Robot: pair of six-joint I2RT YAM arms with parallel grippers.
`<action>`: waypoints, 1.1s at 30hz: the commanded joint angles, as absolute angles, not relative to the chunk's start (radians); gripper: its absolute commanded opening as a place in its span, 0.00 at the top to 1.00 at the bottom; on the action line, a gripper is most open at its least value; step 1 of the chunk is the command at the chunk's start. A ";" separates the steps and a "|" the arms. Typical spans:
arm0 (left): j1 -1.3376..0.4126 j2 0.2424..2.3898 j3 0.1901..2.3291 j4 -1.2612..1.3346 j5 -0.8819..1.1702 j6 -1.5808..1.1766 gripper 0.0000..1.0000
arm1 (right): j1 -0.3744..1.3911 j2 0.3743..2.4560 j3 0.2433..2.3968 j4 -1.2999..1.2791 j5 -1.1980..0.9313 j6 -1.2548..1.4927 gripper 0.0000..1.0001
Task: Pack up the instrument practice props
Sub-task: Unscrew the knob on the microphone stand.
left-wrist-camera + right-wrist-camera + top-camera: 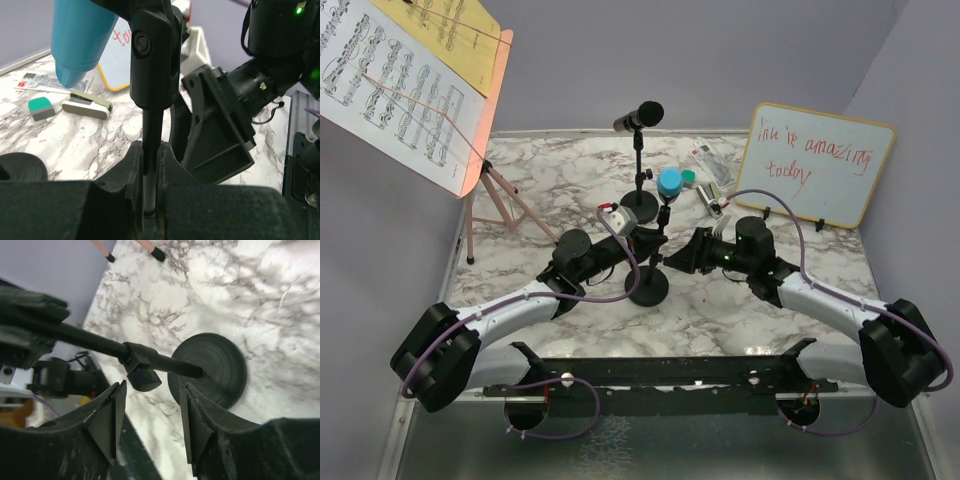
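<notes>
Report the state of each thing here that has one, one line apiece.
Left claw, shut on the near mic pole.
Right claw, open, holding nothing.
Near mic pole, standing upright.
Blue microphone, clipped atop that pole.
Far mic pole, standing upright.
Black microphone, mounted on it, tilted.
Music rack, set up on its legs.
Sheet-music pages, resting on the rack.
Whiteboard, propped upright, written on.

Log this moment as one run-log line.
left pincer: shut on near mic pole | right pincer: open, close to that pole, not gripping | blue microphone: atop that pole
</notes>
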State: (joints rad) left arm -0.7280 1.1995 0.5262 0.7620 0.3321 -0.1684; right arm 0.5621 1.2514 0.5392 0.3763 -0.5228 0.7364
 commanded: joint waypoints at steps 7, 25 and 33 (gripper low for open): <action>-0.692 1.224 0.467 0.975 0.541 -0.124 1.00 | 0.568 1.049 0.444 0.369 -0.479 0.101 0.44; -0.668 1.283 0.416 1.260 0.548 -0.150 1.00 | 0.591 1.143 0.382 0.669 -0.617 -0.335 0.51; -0.667 1.279 0.405 1.258 0.542 -0.166 1.00 | 0.672 1.125 0.402 0.606 -0.546 -0.473 0.52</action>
State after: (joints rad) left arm -0.6685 1.2888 0.4072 1.1362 0.5415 -0.1558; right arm 0.6388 1.1351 0.3676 0.6216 -0.5831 -0.3695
